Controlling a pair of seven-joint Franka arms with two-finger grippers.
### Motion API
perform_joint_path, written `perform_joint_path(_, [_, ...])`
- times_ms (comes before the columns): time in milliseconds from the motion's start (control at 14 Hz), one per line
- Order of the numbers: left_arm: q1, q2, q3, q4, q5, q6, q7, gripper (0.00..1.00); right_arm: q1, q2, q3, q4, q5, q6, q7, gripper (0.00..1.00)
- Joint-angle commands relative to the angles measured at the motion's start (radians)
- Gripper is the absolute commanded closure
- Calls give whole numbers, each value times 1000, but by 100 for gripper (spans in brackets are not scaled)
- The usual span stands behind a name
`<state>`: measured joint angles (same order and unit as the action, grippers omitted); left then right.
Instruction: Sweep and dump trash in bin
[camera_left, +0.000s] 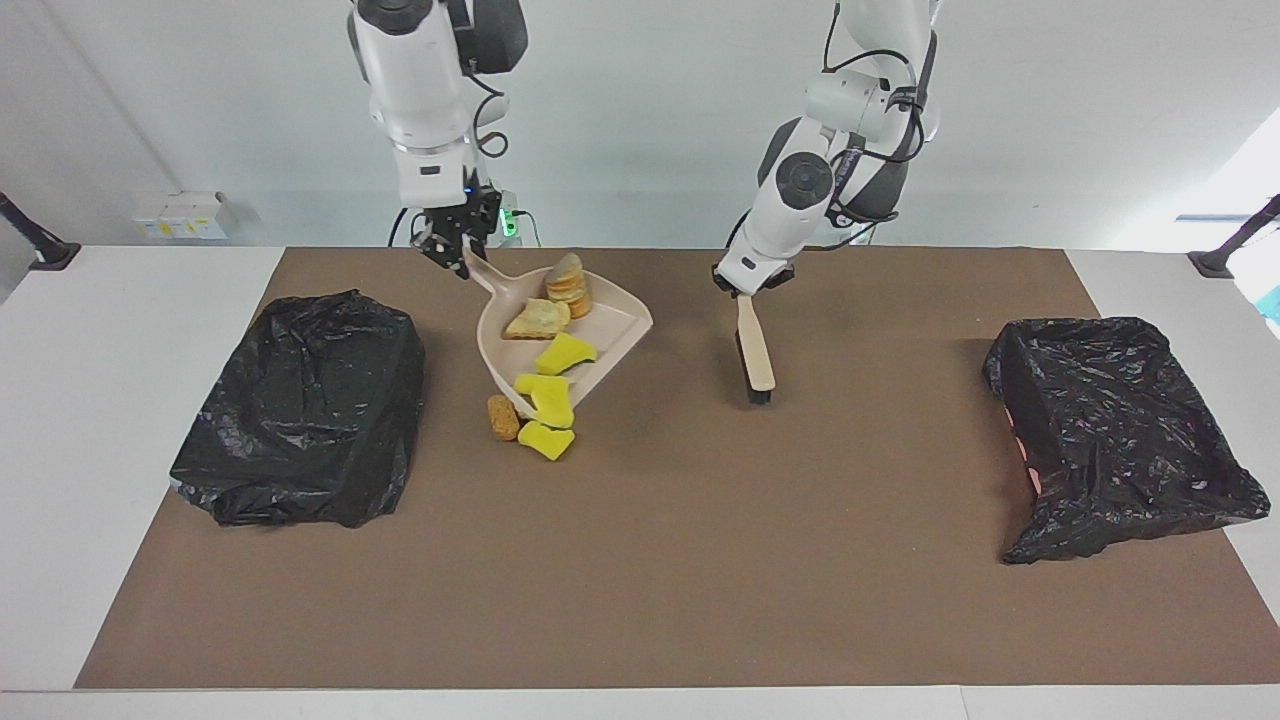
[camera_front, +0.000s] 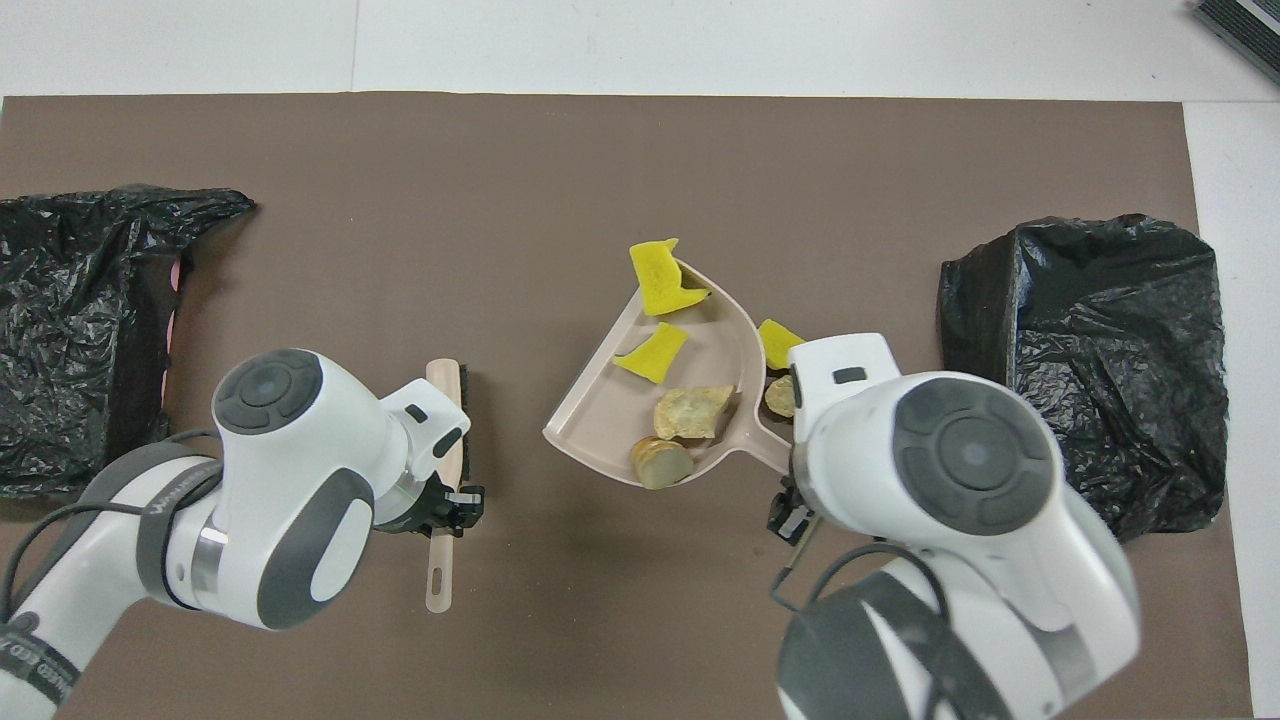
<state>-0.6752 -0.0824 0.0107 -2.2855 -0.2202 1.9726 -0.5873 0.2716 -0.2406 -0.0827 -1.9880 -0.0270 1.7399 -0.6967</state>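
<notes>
We note the right gripper (camera_left: 447, 243) hanging from a nearly vertical forearm, raised above the table and clenched on the handle of the beige plastic dustpan (camera_left: 615, 335); the pan is lifted and tilted, its open lip lower than the handle. The left gripper (camera_left: 745, 288) comes down on a slanted forearm, clamped around the handle of the beige black-bristled brush (camera_left: 753, 352), which is held nearly level above the brown mat (camera_left: 700, 560).

Trash: four scraps ride in the pan, two pale tan crumbly chunks (camera_left: 540, 318) near the handle end and two bright yellow sponge wedges (camera_left: 562, 352) toward the lip, one overhanging it; on the mat sit an orange-brown oblong lump (camera_left: 501, 417) and another yellow wedge (camera_left: 545, 440), toward the right arm's end.

The facing view shows both grips and the pan clear of the mat; from overhead the right arm's bulk hides its gripper and most of the loose scraps, leaving only a yellow corner (camera_front: 776, 342) and a tan bit (camera_front: 780, 396); in the facing view the pan seems to cover that tan piece.

A black-bagged bin (camera_left: 305, 405) stands at the right arm's end, another black-bagged bin (camera_left: 1115, 430) at the left arm's end; broad bare mat lies farther from the robots.
</notes>
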Motion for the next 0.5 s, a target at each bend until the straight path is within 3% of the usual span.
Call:
perform_joint_path(0, [-125,-63,14,-83,15,89,-146,100,-150,1,-24,34,-4,-39,-185,100])
perform_joint_path(286, [-195,-53,14,-169,12,221,-188,100,-277,1,-130,34,-34,-31,-403,100])
perform_joint_path(357, [-184,-47,14,-158,12,216,-178,65,-310,1,-126,34,-97,-4,-421,100])
perform_joint_path(429, [-182,-36,15,-149,12,215,-177,9,-324,7,-129,34,-163,36,-434,100])
